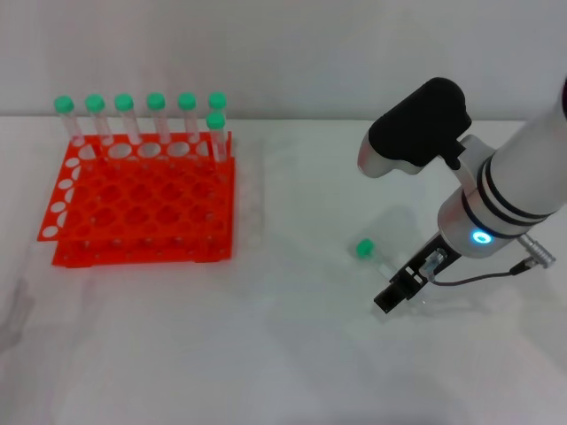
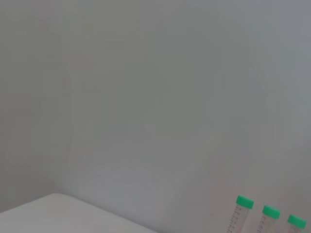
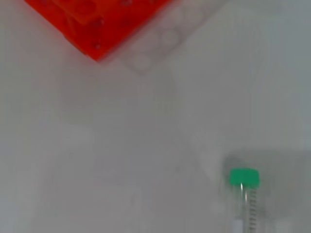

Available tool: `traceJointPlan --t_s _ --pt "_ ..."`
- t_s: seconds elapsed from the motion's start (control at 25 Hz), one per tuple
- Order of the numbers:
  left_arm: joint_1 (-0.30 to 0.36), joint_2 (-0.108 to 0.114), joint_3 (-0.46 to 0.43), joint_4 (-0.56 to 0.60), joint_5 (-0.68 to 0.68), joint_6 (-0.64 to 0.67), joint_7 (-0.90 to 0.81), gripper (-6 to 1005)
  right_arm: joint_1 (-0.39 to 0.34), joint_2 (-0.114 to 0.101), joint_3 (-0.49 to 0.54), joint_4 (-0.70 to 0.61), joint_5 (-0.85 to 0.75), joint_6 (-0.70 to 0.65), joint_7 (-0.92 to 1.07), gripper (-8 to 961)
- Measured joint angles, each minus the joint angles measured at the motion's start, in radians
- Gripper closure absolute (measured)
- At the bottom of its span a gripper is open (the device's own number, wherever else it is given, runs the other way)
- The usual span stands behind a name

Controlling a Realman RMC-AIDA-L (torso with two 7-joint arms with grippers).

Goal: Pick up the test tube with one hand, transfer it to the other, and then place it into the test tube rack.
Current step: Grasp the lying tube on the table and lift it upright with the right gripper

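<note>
We've got the right gripper [image 1: 403, 288] right by the test tube [image 1: 372, 255] lying on the tabletop [image 1: 266, 354], can't tell if it's clenched yet, so we'd center on the clear body below the cap.

The test tube rack [image 1: 142, 199] stands at nine o'clock on the white table [image 1: 292, 354], with seven green-capped tubes [image 1: 157, 119] upright along its far edge and its nearer holes open from above. The right gripper [image 1: 400, 290] hangs low at four o'clock, just beside the lying test tube [image 1: 370, 255]. Bare tabletop lies between the rack and the test tube.
</note>
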Motion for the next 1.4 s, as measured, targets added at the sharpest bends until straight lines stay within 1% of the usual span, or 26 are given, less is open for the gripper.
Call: traceJointPlan --t_s 0.12,0.32,0.56,0.76,1.12,1.32,1.4 --pt "0.0 -0.001 0.0 0.001 0.0 0.002 0.0 135 0.017 0.0 -0.002 0.058 0.0 -0.022 -0.001 108" --pt "0.001 -0.002 0.001 0.0 0.001 0.006 0.0 137 0.031 -0.001 -0.002 0.103 -0.001 -0.029 -0.001 109" --pt "0.002 -0.002 0.0 0.0 0.001 0.006 -0.006 139 0.044 0.001 -0.008 0.137 -0.001 -0.029 0.0 329" --pt "0.002 -0.002 0.0 -0.001 0.001 0.006 -0.007 140 0.047 0.002 -0.01 0.15 0.005 -0.031 -0.001 325" --pt "0.001 -0.001 -0.001 0.001 0.001 0.002 -0.008 143 0.066 0.001 -0.006 0.185 0.023 -0.034 -0.025 404" --pt "0.001 0.0 -0.004 0.004 0.0 0.002 -0.008 144 0.104 0.001 -0.005 0.247 0.041 -0.05 -0.05 627" --pt "0.002 0.0 -0.005 0.005 0.0 0.001 -0.008 145 0.104 0.001 -0.005 0.246 0.041 -0.053 -0.052 661"
